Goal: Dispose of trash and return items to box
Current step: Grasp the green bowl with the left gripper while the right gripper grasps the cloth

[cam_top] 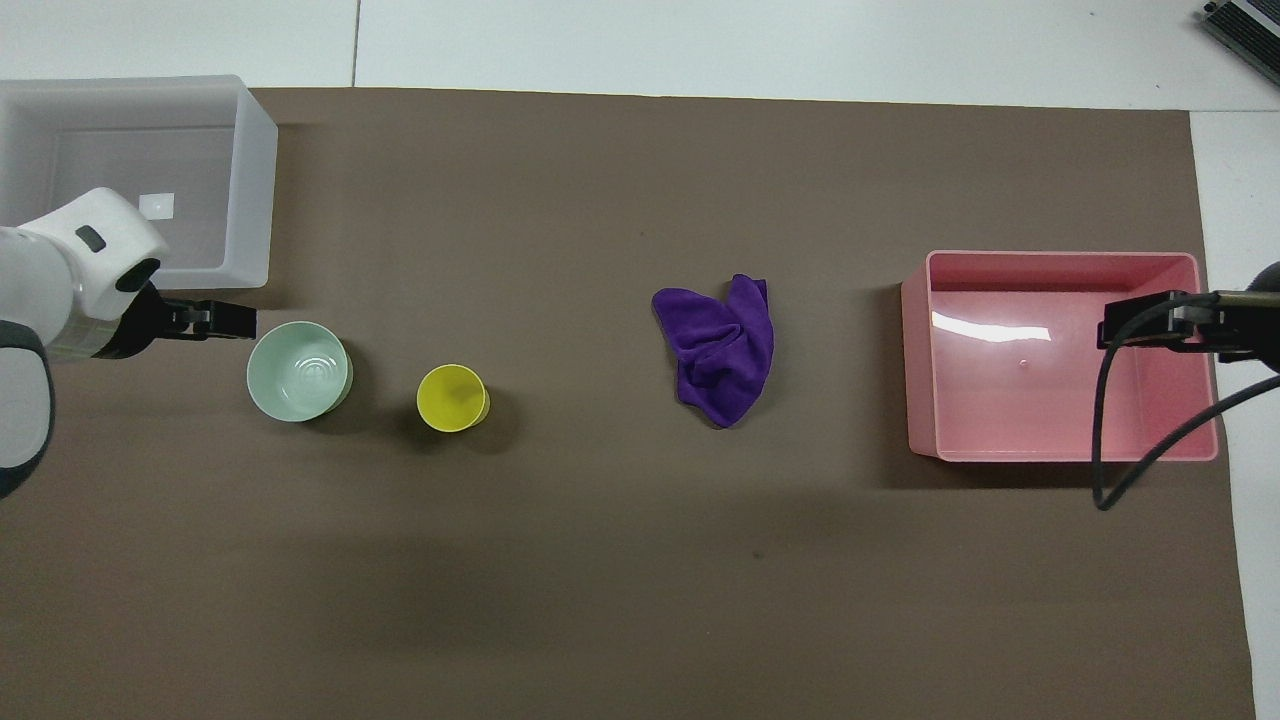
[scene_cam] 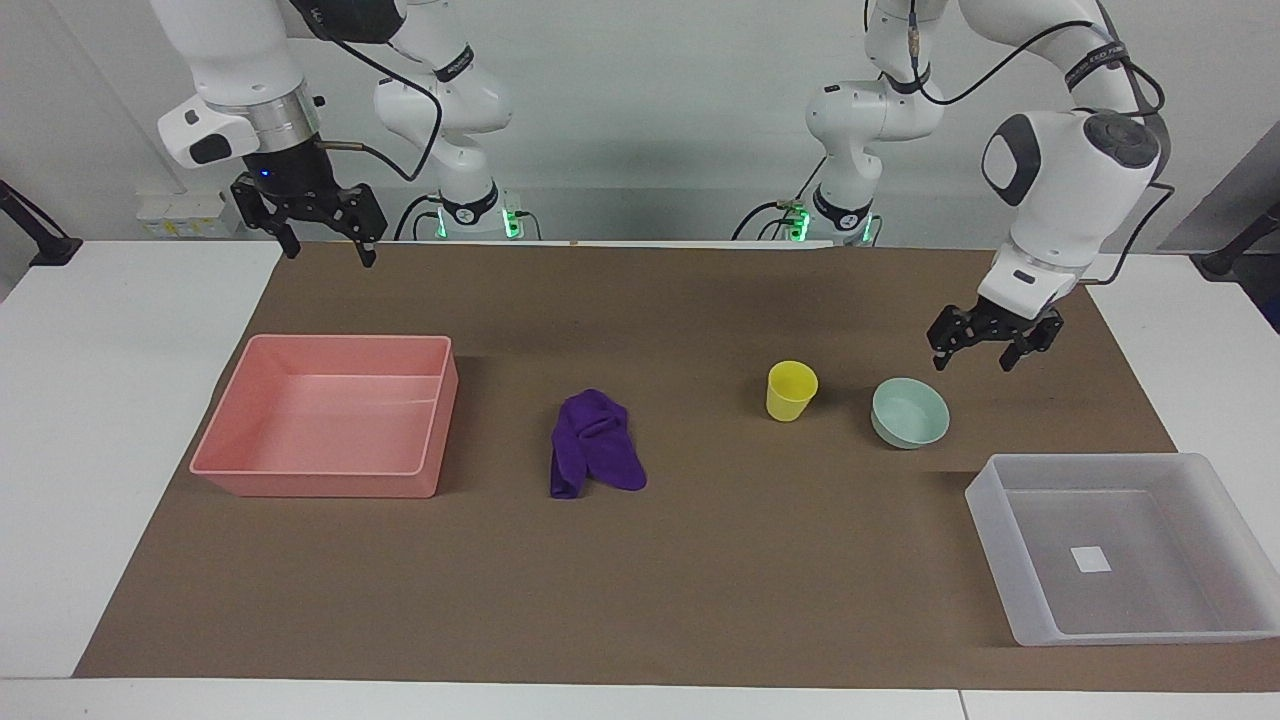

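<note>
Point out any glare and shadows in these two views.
Overhead view: a bright white glare streak lies on the pink tub's floor; soft shadows sit beside the yellow cup and mint-green bowl. Facing view: the pink tub and the translucent box each cast a dark band onto the brown mat.

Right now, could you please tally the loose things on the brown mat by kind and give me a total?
Tubs: 2, the pink tub and the translucent box.
Cups: 1, the yellow cup.
Bowls: 1, the mint-green bowl.
Cloths: 1, the purple cloth.
Total: 5.
</note>
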{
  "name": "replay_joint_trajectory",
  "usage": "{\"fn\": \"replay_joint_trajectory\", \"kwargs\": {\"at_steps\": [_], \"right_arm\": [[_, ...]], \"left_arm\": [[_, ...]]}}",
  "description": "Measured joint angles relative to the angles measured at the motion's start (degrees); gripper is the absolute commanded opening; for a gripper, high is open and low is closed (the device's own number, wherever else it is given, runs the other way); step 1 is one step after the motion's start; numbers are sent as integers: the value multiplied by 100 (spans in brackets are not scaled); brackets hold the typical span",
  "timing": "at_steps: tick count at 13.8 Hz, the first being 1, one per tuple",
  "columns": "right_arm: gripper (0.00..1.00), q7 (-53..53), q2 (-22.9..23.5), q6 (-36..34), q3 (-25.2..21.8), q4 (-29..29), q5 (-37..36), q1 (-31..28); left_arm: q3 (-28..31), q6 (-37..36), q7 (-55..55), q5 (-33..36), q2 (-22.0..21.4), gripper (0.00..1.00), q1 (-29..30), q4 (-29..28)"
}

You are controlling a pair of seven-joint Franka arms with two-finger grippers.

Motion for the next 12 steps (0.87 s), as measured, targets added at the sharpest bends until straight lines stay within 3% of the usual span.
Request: {"fn": "replay_joint_trajectory", "kwargs": {"at_steps": [5,9,10,11,12], "right_arm": [[100,46,292,1192,28,-472,41,535],[100,225,1074,2408,39,-808,555,1009],[100,234,1260,2683,39,-849,608,1099],[100,281,1425,2967,40,-924,634,1205],[100,366,1582,3282,42,-1024,646,1339]], "left_arm": [[10,1421,-1,0,276,100,70,-879],[10,2132,0,0,669,100,178,-1200],[10,2223,0,0,755,91,182,-1242],[9,2276,0,0,820,65,183,-1280],[9,2335,-1,0,863,2,185,-1302]]}}
